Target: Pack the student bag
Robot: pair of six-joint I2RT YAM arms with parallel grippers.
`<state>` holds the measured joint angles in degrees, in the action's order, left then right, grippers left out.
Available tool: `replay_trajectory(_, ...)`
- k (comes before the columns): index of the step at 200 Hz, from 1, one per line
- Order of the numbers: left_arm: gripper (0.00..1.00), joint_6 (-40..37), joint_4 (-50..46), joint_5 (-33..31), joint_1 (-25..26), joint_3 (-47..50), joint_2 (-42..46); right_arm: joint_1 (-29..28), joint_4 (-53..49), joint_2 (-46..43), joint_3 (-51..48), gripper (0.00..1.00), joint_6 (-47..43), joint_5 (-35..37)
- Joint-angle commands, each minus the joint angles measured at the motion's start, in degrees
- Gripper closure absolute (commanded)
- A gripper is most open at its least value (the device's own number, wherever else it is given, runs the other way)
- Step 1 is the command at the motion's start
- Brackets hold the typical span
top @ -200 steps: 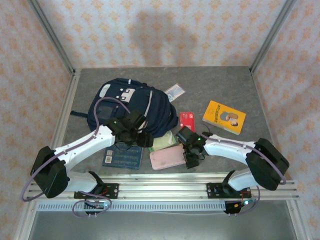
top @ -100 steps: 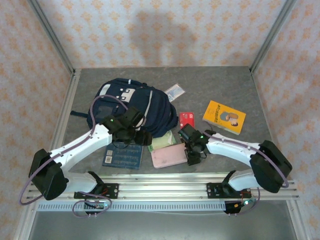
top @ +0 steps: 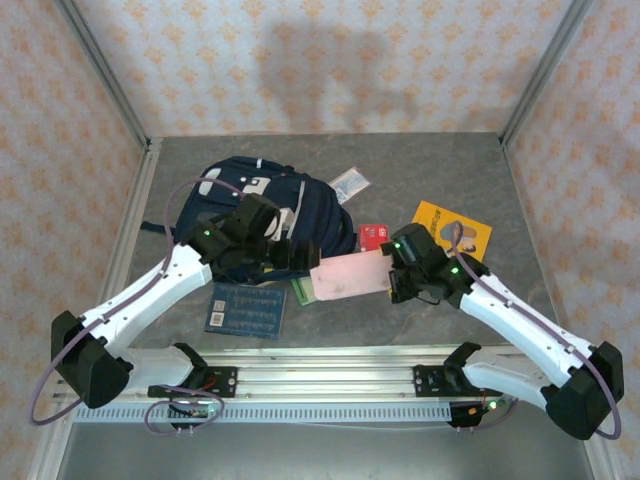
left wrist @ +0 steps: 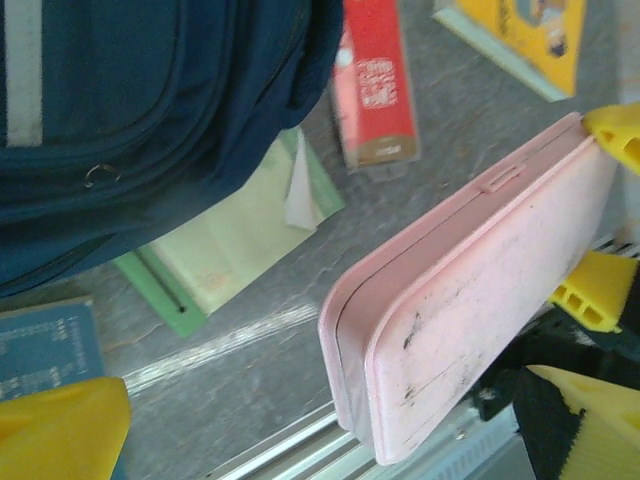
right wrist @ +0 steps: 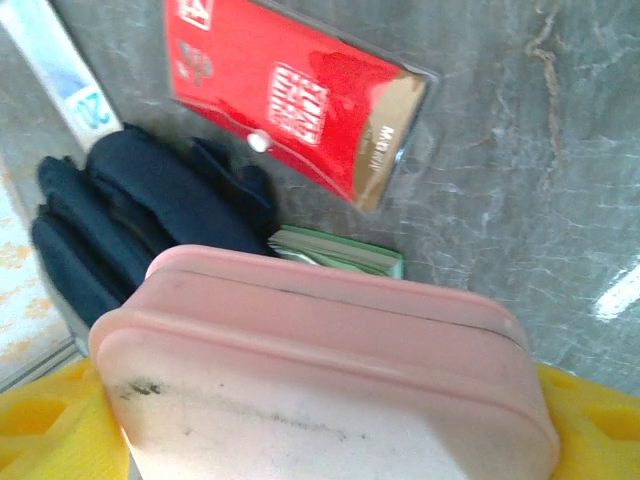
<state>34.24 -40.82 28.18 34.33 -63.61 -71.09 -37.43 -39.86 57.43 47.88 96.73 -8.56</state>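
Note:
The student bag (top: 322,215), navy with grey stripes, lies at the back left, and its fabric shows in the left wrist view (left wrist: 150,100) and the right wrist view (right wrist: 140,220). A flat pink case (top: 350,273) hangs above the table in front of it. My right gripper (top: 393,276) is shut on the case's right end. In the right wrist view (right wrist: 320,445) its yellow fingers flank the case (right wrist: 330,390). My left gripper (top: 298,256) stands open beside the bag, close to the case's left end. Nothing is held in the left gripper (left wrist: 330,415), which faces the case (left wrist: 470,300).
A red booklet (top: 373,237) and a yellow book (top: 450,228) lie right of the bag. A green notebook (top: 303,290) pokes out from under the bag, with a blue booklet (top: 246,310) near the front rail. A small printed packet (top: 350,184) lies behind the bag.
The right gripper has closed on the pink case, lifted it off the table and carried it back. The left gripper has opened wide and risen beside the bag.

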Motion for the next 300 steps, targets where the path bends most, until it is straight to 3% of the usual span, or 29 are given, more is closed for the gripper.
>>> replay_trajectory(1,0.03,4.59,8.02,6.80,-0.75,1.62,1.65,1.06,0.14,-2.41,2.48,0.28,-2.33,-0.13)
replay_trajectory(27,0.06,9.10,16.60,11.01,-0.75,4.66,2.92,1.57,4.94,-4.18,3.25,0.28,-1.28,-1.64)
replay_trajectory(54,0.09,10.32,20.04,11.48,-0.82,6.50,4.36,1.98,5.84,-4.85,6.40,0.28,-1.63,-1.15)
replay_trajectory(81,0.16,13.03,26.75,13.59,-0.84,8.65,6.07,2.27,7.25,-4.70,8.22,0.29,-1.25,-1.95)
replay_trajectory(129,0.44,14.58,33.43,14.69,-0.84,9.13,8.38,2.27,7.42,-4.44,10.02,0.28,0.33,-2.96)
replay_trajectory(178,0.63,15.06,37.49,17.78,-0.75,9.70,8.97,2.27,6.55,-4.27,11.57,0.27,0.34,-3.09)
replay_trajectory(212,0.80,13.55,35.34,17.84,-0.75,8.63,9.74,2.27,7.80,-4.08,11.88,0.18,-2.11,-3.21)
replay_trajectory(229,0.84,12.42,32.49,16.57,-0.79,7.68,10.34,2.44,4.96,-3.43,13.63,0.00,-7.87,-2.81)
replay_trajectory(267,0.78,11.38,27.99,13.15,-1.57,7.07,12.42,5.63,-4.61,-1.30,18.93,0.01,-27.50,-2.94)
replay_trajectory(300,0.77,12.07,25.31,13.22,-4.33,6.81,14.73,7.90,-1.74,-1.76,19.27,0.00,-58.98,-7.06)
